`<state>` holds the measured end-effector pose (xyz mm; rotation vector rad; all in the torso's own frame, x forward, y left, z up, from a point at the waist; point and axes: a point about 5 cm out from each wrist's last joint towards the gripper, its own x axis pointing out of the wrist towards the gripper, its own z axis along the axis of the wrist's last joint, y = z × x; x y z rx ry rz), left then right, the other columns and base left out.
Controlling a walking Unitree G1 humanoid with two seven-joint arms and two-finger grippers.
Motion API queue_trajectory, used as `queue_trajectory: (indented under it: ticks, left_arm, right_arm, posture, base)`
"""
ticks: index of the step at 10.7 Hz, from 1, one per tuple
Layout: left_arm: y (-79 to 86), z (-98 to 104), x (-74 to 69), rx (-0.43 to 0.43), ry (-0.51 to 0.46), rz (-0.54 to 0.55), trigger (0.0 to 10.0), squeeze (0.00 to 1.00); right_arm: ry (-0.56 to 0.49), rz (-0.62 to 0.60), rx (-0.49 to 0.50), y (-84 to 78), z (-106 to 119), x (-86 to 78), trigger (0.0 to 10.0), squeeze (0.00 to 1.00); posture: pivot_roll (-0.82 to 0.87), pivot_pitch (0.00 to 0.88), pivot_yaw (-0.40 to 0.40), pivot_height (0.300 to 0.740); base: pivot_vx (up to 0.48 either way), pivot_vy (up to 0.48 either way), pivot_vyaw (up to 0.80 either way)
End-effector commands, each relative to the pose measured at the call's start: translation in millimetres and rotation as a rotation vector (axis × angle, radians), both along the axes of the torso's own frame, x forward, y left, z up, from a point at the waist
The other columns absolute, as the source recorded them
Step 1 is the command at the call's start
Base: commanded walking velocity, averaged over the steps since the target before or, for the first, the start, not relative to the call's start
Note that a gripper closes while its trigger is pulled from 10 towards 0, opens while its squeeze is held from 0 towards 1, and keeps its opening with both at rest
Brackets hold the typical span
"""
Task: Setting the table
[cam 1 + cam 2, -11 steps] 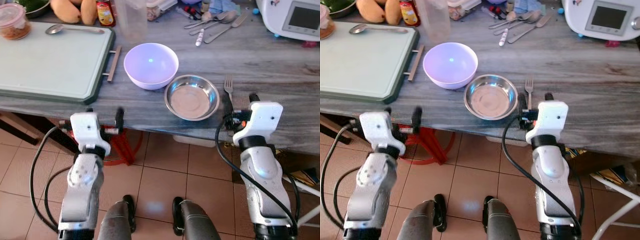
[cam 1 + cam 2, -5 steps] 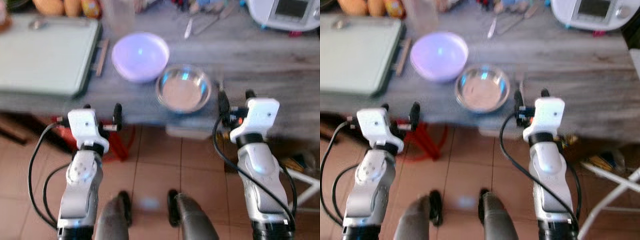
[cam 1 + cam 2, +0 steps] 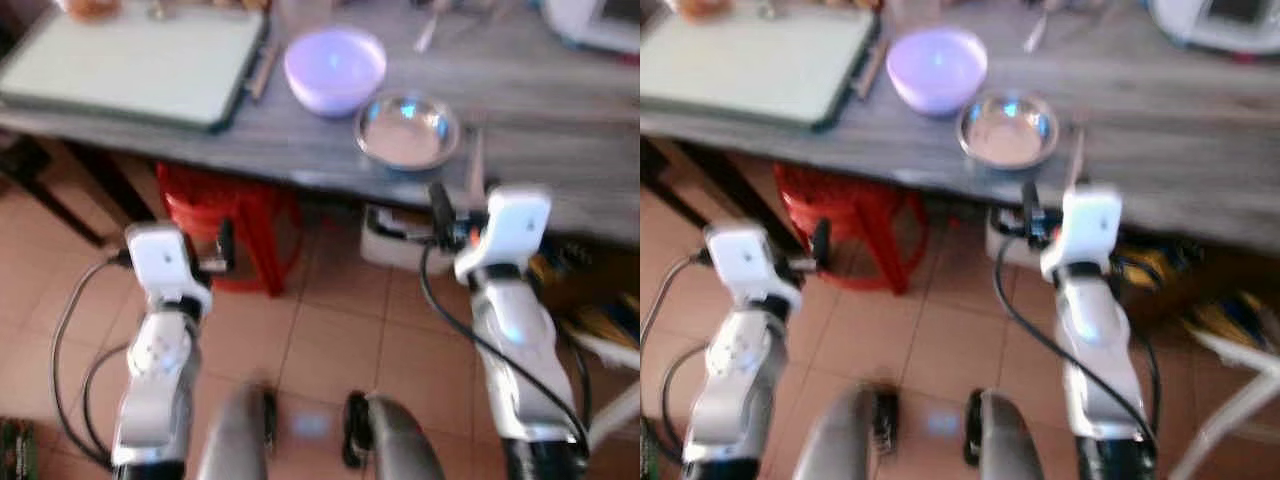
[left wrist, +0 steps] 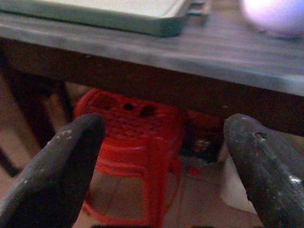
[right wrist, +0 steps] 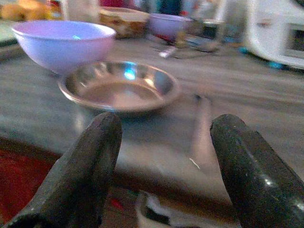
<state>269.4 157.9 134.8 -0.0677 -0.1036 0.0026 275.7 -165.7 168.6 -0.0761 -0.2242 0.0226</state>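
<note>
Both pincers are spread wide and holding nothing. The right pincer [image 5: 164, 166] hangs just off the counter [image 3: 560, 80] edge, facing the steel bowl [image 5: 118, 88] and the fork [image 5: 202, 128] beside it; the purple bowl [image 3: 335, 68] sits behind. The left pincer [image 4: 166, 166] points under the counter at a red stool [image 4: 130, 142]. Everything's blurry, so probably the robot's walking. Reach now and it could knock the fork off the edge.

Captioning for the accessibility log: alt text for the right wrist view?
The right tool, fingers open and empty, faces a steel bowl on a grey table. A lilac bowl sits behind it, a fork beside it.
</note>
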Motion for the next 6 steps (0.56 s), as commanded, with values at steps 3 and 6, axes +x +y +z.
queue_trajectory:
  ticks: [3,6]
  left_arm:
    - [0.3,-2.6,-3.6,0.017,0.013,-0.004,10.0,0.0]
    - [-0.9,-2.1,-3.5,0.024,0.012,-0.014,10.0,0.0]
  right_arm:
    - [0.016,-0.01,0.012,-3.3,-3.1,-0.2,10.0,0.0]
    - [0.019,-0.008,0.013,-2.7,-3.9,0.5,10.0,0.0]
  posture:
    - [-0.05,0.251,-0.018,0.74]
    - [-0.04,0.253,-0.014,0.74]
  base:
    - [-0.317,0.0,0.0]
    - [-0.32,0.0,0.0]
